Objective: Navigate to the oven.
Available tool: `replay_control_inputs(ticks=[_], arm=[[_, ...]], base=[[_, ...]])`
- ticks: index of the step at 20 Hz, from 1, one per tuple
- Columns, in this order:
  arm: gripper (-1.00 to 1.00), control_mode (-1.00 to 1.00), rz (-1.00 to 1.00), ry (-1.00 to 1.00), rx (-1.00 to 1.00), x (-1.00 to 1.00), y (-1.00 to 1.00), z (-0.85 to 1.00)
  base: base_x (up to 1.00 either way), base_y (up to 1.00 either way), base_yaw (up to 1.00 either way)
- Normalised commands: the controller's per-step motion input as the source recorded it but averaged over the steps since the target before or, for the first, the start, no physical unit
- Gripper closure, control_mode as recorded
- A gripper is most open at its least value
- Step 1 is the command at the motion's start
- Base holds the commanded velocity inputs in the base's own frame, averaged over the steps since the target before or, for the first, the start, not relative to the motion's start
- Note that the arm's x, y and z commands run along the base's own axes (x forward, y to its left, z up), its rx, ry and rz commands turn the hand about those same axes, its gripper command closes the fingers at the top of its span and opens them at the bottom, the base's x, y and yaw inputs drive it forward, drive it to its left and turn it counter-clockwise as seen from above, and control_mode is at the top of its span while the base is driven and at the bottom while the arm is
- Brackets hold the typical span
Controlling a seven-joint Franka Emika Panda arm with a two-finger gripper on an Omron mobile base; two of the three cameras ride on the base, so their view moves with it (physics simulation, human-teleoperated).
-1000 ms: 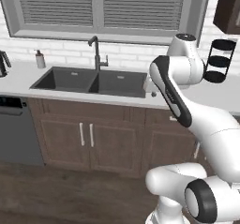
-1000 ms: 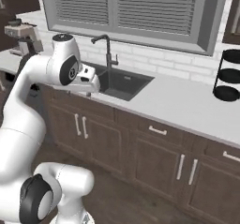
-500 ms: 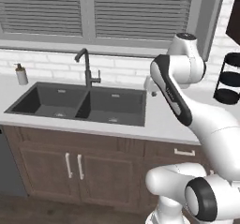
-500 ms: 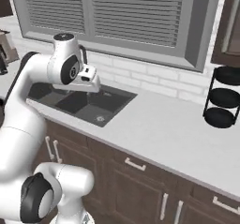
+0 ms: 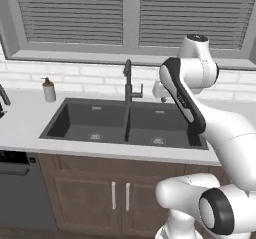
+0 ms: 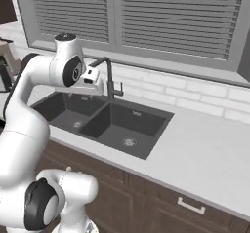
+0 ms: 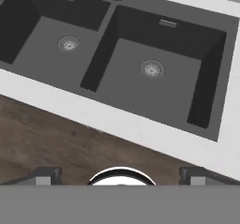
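The oven is out of view. My gripper [image 7: 118,175] hangs over the front edge of the counter by the dark double sink [image 7: 140,63], pointing down. Its two fingertips [image 7: 44,176] stand far apart at the bottom of the hand view, so it is open and holds nothing. From the base cameras the hand sits in front of the black faucet [image 5: 128,83], with the gripper [image 5: 159,89] just right of it in the left base view, and the gripper [image 6: 93,81] left of the faucet [image 6: 108,76] in the right base view.
A light counter [image 6: 205,154] runs to the right of the sink [image 6: 105,122]. A soap bottle [image 5: 48,89] stands at the left by the white brick wall, and a dishwasher front [image 5: 20,193] sits below. A coffee machine [image 6: 6,61] stands at the far left. Shuttered windows span the wall.
The whole picture has shifted as the base moved: the sink now sits larger and more central, and the black tiered stand at the right has left both views. The arm keeps its pose.
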Motion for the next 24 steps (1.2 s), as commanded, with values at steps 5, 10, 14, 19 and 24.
replay_control_inputs(ticks=[5, 10, 14, 19, 24], arm=[[-1.0, 1.0, 0.0, 0.0, 0.0, 0.0, 0.0, 0.0], [-1.0, 1.0, 0.0, 0.0, 0.0, 0.0, 0.0, 0.0], [-1.0, 1.0, 0.0, 0.0, 0.0, 0.0, 0.0, 0.0], [-1.0, 1.0, 0.0, 0.0, 0.0, 0.0, 0.0, 0.0], [-1.0, 1.0, 0.0, 0.0, 0.0, 0.0, 0.0, 0.0]], base=[[0.07, 1.0, -0.17], [0.04, 1.0, -0.14], [0.06, 1.0, -0.12], [0.14, 1.0, -0.11], [0.11, 1.0, -0.1]])
